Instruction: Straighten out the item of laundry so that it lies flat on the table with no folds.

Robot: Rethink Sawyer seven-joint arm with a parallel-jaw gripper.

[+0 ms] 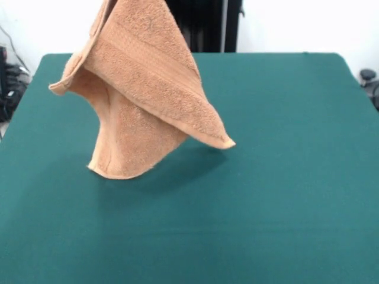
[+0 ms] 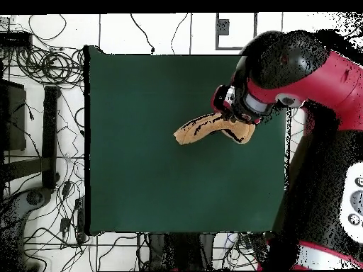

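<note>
The towel hangs lifted over the table; the end effector's grip cannot be made out

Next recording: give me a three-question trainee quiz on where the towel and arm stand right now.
1. True or false: the towel lies flat on the table.
2. The towel's top runs out of the front view at which edge? A) top B) bottom C) right
3. In the overhead view, what covers one end of the towel?

Key: 1. False, it hangs in folds, lifted. 2. A. 3. The red and black arm; the gripper itself is hidden.
</note>
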